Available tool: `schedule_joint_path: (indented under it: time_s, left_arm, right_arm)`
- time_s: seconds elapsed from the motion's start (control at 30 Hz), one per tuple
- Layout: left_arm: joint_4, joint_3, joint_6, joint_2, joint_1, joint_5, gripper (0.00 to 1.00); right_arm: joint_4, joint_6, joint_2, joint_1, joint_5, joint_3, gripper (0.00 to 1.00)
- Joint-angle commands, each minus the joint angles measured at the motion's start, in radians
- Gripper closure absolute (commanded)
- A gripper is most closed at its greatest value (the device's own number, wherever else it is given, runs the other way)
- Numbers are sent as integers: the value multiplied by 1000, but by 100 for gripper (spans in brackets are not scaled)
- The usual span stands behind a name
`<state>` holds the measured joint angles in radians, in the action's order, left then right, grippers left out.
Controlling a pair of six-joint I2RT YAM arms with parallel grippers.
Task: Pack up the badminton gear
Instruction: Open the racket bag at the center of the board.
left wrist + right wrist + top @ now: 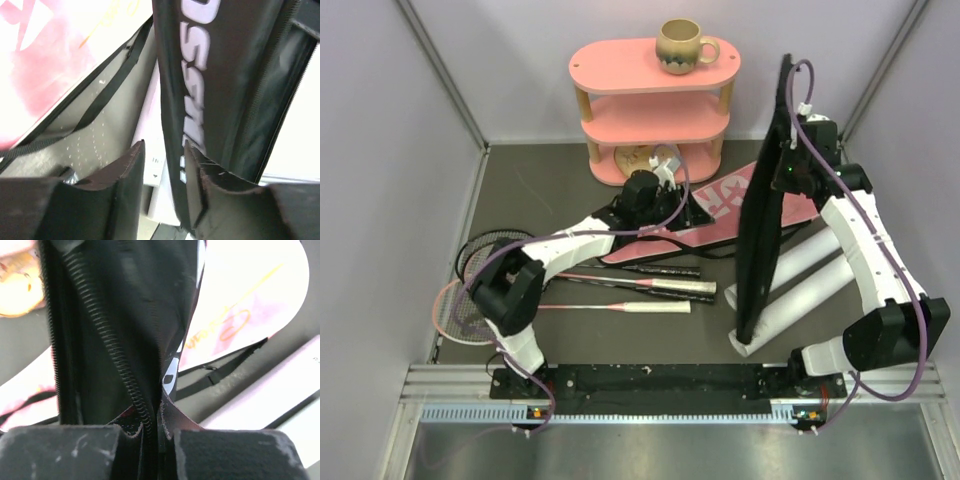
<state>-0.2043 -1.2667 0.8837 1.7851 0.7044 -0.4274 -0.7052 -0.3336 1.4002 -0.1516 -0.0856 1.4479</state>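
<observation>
1. Top view: the right claw (788, 168) pinches the black CROSSWAY bag (758, 240) near its top and holds it on edge. White tubes (805, 285) lie on the surface (550, 180) below the claw. The left claw (655, 185) hovers over the pink bag (725, 195), with the rackets (630, 290) behind it.
2. Left wrist: the left claw (162, 150) is spread with nothing between its fingers. The black CROSSWAY bag (215, 100) runs just beside its right finger, and the pink bag (45, 60) lies ahead-left.
3. Right wrist: the right claw (159, 422) is pressed together on the zipper edge of the black CROSSWAY bag (115, 305).

Pink three-tier oval shelf (620, 68), at rear of dark worktop (535, 185). Beige mug (682, 46), upright on top tier. Pale round item (638, 160), lowest tier, unidentifiable.
</observation>
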Motion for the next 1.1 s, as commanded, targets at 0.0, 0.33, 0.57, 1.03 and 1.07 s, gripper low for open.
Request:
schedule_joint_path:
  time_s: [0.0,0.33,0.57,1.03,1.07]
  left_arm:
    - [2,56,-95,-212,-2,15,53]
    - [664,366,5,-703,-101,523,15]
    - [960,460,276,-776,-331,543,19]
    - [843,610,580,-598,-416,484,57]
    - [832,612,583,-583,-416,489,55]
  right_arm:
    - [-129,111,13,-60,-155,110,100]
    - [-157,153,52,-104,-201,126,100]
    - [-70,94,143,-112,-128,118,100]
    - [-37,100,118,-112,-40,72,100]
    - [-36,100,118,-111,-37,69,100]
